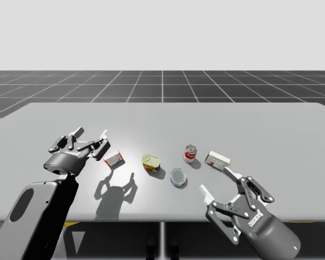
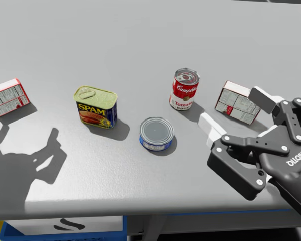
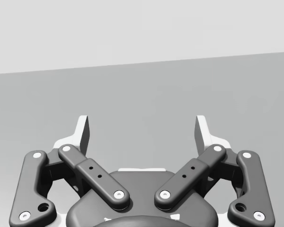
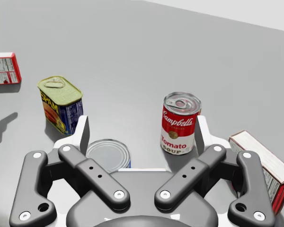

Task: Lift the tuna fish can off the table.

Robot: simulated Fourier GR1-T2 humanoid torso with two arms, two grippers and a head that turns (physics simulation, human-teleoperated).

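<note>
Right gripper (image 4: 142, 130) — fingers apart, flat blue can (image 4: 108, 153) on table (image 4: 180, 47) just ahead, untouched. Left gripper (image 1: 92, 131) — fingers apart, near red-white box (image 1: 114, 158).

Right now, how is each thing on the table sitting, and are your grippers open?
Flat blue can: upright on the table, untouched.
Tall red-and-white can: upright.
Blue rectangular can: upright, unopened.
Right red-and-white box: on the table, closed.
Left red-and-white box: on the table, closed.
Left gripper: open, empty.
Right gripper: open, empty.
</note>
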